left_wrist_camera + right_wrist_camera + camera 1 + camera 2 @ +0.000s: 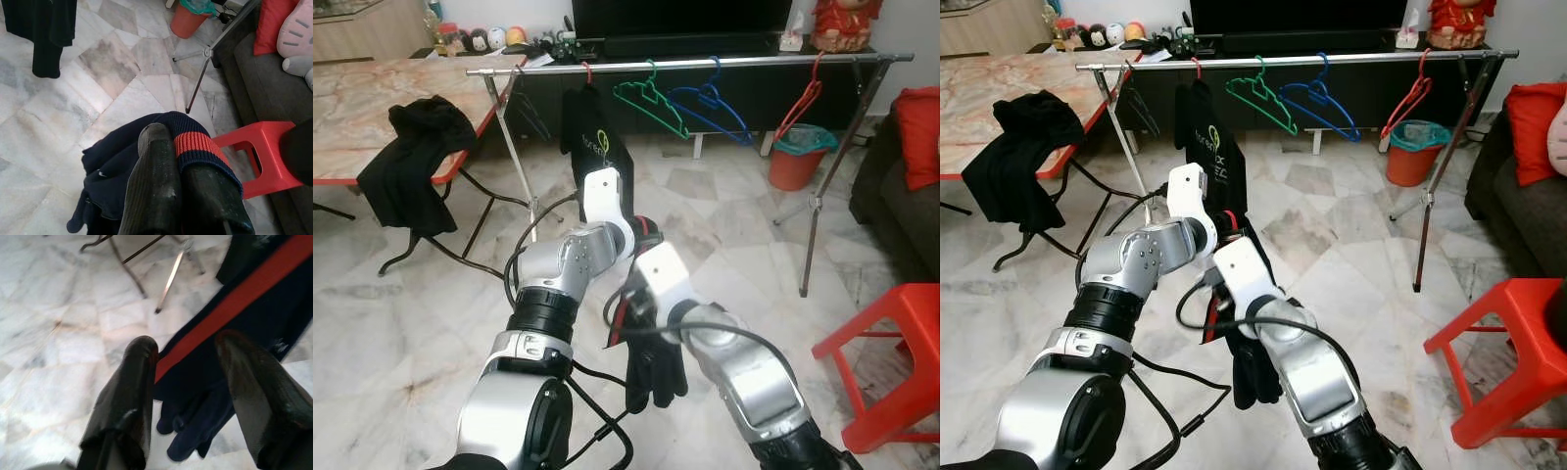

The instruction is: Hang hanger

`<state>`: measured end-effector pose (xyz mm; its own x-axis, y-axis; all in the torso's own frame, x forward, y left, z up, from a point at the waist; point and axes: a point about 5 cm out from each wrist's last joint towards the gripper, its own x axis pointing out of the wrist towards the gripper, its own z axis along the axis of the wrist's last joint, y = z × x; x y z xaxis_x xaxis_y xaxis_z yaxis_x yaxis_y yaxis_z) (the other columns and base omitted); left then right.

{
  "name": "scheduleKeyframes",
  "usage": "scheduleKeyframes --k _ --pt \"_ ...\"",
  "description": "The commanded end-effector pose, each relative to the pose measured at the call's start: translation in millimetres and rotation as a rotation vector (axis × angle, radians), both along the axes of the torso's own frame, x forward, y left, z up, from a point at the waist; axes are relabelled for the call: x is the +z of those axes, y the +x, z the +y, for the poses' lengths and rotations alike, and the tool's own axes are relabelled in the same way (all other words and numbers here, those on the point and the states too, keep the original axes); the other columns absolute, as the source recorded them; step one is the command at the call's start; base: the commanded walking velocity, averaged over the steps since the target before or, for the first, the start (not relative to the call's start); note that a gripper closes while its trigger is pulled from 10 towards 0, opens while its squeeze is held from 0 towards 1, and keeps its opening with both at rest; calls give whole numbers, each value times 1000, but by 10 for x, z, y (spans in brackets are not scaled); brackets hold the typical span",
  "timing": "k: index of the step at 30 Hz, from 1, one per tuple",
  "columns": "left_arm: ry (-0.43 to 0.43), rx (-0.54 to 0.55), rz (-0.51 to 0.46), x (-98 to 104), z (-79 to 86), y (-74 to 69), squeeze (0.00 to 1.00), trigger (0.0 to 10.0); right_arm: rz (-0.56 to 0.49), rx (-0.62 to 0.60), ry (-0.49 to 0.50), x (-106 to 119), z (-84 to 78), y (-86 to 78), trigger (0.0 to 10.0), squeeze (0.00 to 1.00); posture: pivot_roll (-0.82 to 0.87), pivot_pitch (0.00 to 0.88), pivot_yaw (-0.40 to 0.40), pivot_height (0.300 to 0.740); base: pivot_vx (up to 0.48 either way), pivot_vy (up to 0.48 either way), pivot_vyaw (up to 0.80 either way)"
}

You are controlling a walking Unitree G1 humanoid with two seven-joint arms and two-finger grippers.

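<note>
A navy garment [656, 372] with a red band at its cuff hangs low in front of me. My left gripper [168, 137] is shut on that red-striped cuff [198, 144]. My right gripper [188, 345] is open right beside it, its fingers spread on either side of the navy cloth [205, 396] and its red stripe. Behind stands a metal clothes rail [754, 62]. On it hang a green hanger [651, 103], a blue hanger [710, 103], a bare red hanger [800, 103], a black hanger [529, 113] and a black shirt [592, 137].
A red plastic stool [891, 362] stands close at the right. An orange bin [798, 157] sits behind the rail, and a dark sofa [901, 215] lies at far right. Black clothes [411, 166] drape off the marble table [362, 108] at left. The rail's legs splay onto the floor.
</note>
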<state>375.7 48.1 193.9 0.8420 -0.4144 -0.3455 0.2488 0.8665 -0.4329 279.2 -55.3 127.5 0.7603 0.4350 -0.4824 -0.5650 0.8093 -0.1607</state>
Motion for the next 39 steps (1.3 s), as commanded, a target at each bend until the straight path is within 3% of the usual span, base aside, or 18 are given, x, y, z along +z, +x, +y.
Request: scheduleKeyframes --k 1,4,5,6,18,27,34,36,39 --pt "-25 -2 -44 135 -6 42 0 0 -16 25 2 63 45 -34 10000 1000 -105 2 90 740 0 0 0" --pt "-29 -4 -44 137 -11 46 0 0 -10 14 -9 59 35 -33 10000 1000 -105 5 89 740 0 0 0" --pt "-33 -6 -43 142 -12 48 0 0 -10 -2 -27 50 16 -24 10000 847 -105 5 89 740 0 0 0" --pt "-38 -9 -43 148 -9 51 0 0 -11 -22 -54 35 -15 -12 10000 0 -106 6 89 740 0 0 0" --pt "-92 -77 -22 170 -61 22 0 0 -29 -100 -52 23 -44 51 10000 0 -103 7 88 740 0 0 0" --pt "-246 -153 46 254 -206 -55 0 0 -75 -111 -55 47 6 76 10000 0 -98 3 87 740 0 0 0" --pt "-290 -168 45 350 -253 -63 0 0 -136 -155 -141 48 -60 115 10000 0 -97 2 87 740 0 0 0" --pt "-300 -166 43 367 -238 -51 0 0 -202 -201 -246 81 -185 151 10000 0 -102 0 88 740 0 0 0" --pt "-300 -164 42 367 -224 -45 0 0 -230 -217 -284 105 -235 163 10000 0 -104 0 88 740 0 0 0"
